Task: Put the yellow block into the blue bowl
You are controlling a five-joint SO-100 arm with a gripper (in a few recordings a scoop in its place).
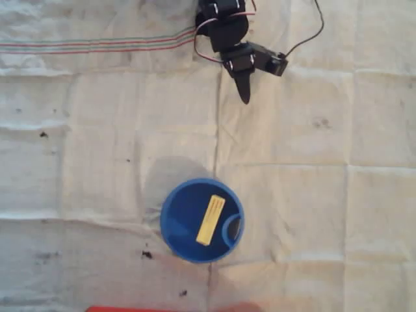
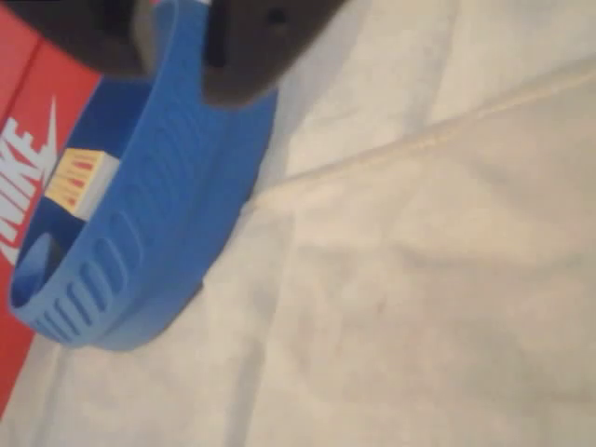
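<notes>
The hand [image 1: 243, 91] sits up at twelve o'clock in the overhead view, well apart from the bowl [image 1: 170, 221], its dark fingers drawn together into a single point aimed down toward six. It looks clenched and carries nothing. In the wrist view its fingers [image 2: 251, 56] show as dark blurs along the top edge, and nothing lies between them there either.

The block [image 1: 210, 220] is already inside the bowl. From above it rests on the blue floor, a little toward the three o'clock side of centre, just beside the small curved loop [image 1: 231, 227] at the bowl's edge. In the wrist view the bowl's ribbed wall [image 2: 158, 233] stands in front, and one end of the block [image 2: 82, 182] peeks over the rim, pale yellow.

I'd judge the job essentially done: block in, hand let go and clear. All that seems left is for the arm to settle at rest.

The block lies flat, its long axis running from about one o'clock to seven o'clock in the overhead view, upper end toward the arm, lower end near the bowl's bottom rim.

The bowl stands on the cloth-covered tabletop [image 1: 325, 195], with a red box [image 2: 23, 112] just behind it in the wrist view.
</notes>
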